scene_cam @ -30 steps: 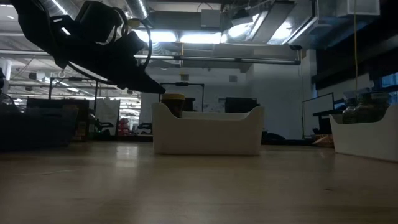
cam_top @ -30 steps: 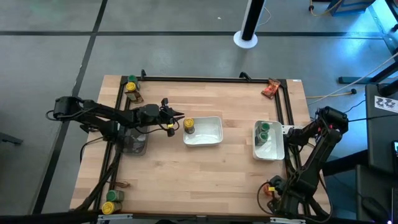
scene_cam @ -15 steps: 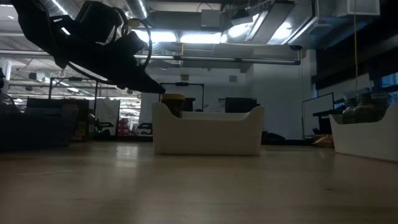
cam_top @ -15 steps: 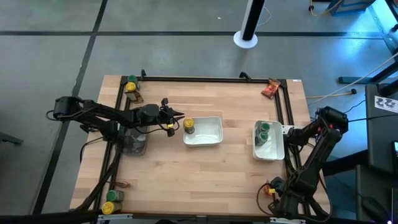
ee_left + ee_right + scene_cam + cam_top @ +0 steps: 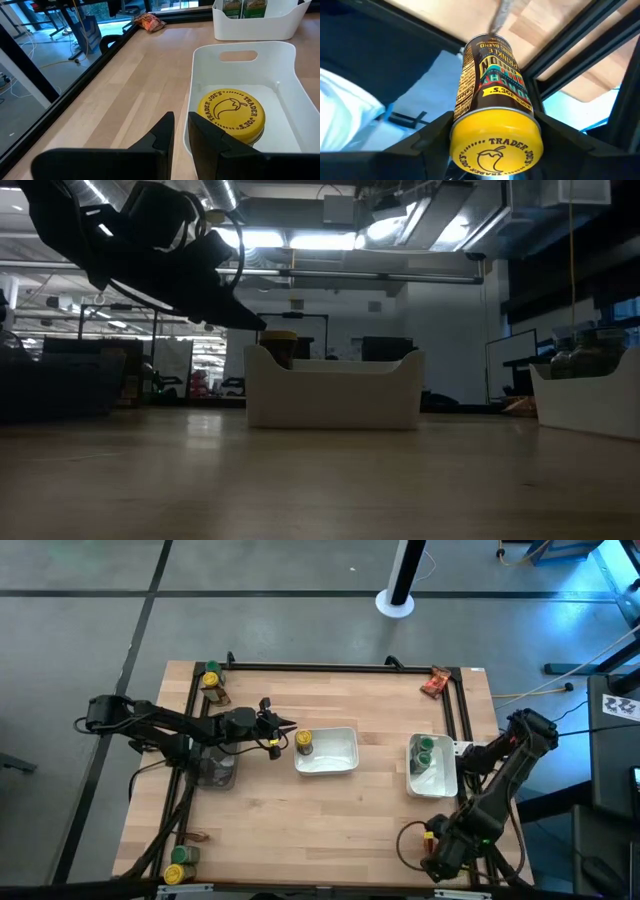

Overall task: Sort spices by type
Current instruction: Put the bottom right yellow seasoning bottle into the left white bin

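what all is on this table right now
yellow-lid jars: three; one in the middle tray, one at the high view's top left corner, one in the right gripper
green-lid jars: three; two in the right tray, one at the high view's top left corner
corner jars: two, bottom left corner, lid colour unclear
packet: one, red-orange, top right corner
white trays: two, middle and right
bin: one, clear grey, left side
table: one, wood
left gripper: fingers shut, empty, beside the middle tray
right gripper: bottom right corner, fingers shut on a jar
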Motion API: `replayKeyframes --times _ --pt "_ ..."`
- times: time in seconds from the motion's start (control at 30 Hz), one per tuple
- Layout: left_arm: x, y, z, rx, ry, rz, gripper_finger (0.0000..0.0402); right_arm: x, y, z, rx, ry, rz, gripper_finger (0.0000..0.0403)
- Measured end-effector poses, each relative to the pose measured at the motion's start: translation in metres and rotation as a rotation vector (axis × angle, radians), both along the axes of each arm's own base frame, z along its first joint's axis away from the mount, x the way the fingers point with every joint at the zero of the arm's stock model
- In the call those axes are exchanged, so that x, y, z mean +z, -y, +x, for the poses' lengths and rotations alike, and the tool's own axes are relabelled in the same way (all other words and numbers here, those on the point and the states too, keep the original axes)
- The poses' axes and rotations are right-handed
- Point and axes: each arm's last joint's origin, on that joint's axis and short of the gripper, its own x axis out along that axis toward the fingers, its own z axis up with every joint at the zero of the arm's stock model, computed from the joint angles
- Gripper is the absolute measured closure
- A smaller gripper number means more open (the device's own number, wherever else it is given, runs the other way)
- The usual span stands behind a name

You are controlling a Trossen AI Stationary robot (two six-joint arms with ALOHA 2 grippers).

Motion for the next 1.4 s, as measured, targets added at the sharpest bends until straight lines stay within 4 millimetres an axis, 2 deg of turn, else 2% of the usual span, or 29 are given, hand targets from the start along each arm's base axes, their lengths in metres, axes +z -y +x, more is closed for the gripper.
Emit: replayKeyframes --times 0.23,0.4,0.73,1.03,1.23,1.4 --pt "0.000 0.000 0.000 0.000 0.000 0.000 0.0357 0.035 0.018 0.012 -0.022 0.025 -0.032 0.0162" --pt "0.000 0.000 0.000 -0.001 0.000 0.000 0.0357 0.050 0.036 0.025 -0.019 0.203 -0.143 0.0153" --pt "0.000 0.000 0.000 -0.001 0.000 0.000 0.0357 0.051 0.074 0.059 0.154 0.502 -0.375 0.0159" --pt "0.002 0.000 0.001 -0.010 0.012 0.031 0.0357 0.052 0.111 0.081 0.324 0.626 -0.625 0.0160" --pt "0.017 0.000 0.007 -0.015 0.049 0.040 0.0357 0.053 0.136 0.093 0.422 0.644 -0.769 0.0153" --pt "0.042 0.003 0.024 -0.048 -0.024 0.038 0.0357 0.055 0.156 0.105 0.489 0.668 -0.833 0.0159"
